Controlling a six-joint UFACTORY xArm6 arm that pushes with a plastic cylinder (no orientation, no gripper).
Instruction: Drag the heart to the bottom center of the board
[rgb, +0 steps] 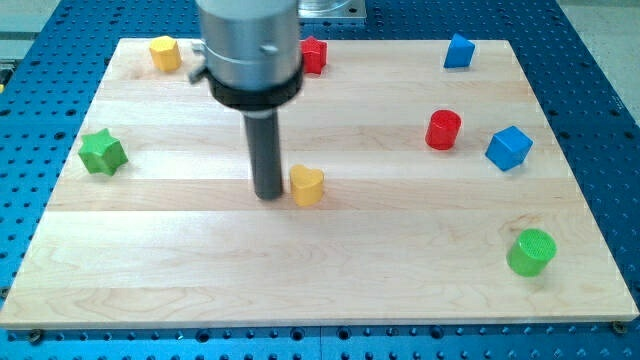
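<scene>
The board (330, 290) lies flat on a blue pegged table (600, 60), blocks scattered wide so each can be pushed alone. The yellow heart (307, 185) sits near mid-board, well above the bottom centre. My tip (269, 195) is just off its left side and grasps nothing, being a bare rod; for a downward drag it probably needs to come round above. No writing is legible.

Views: one. Position: raised, in front of the tabletop (330, 290), beyond its near long edge, looking down and across at a slant. Coverage: nearly the whole tabletop, its far edge close under the view's top, blue perforated base (600, 90) around it. Range: moderate. The arm's grey housing (250, 45) looms large, cropped above. Shared coverage: not applicable.
</scene>
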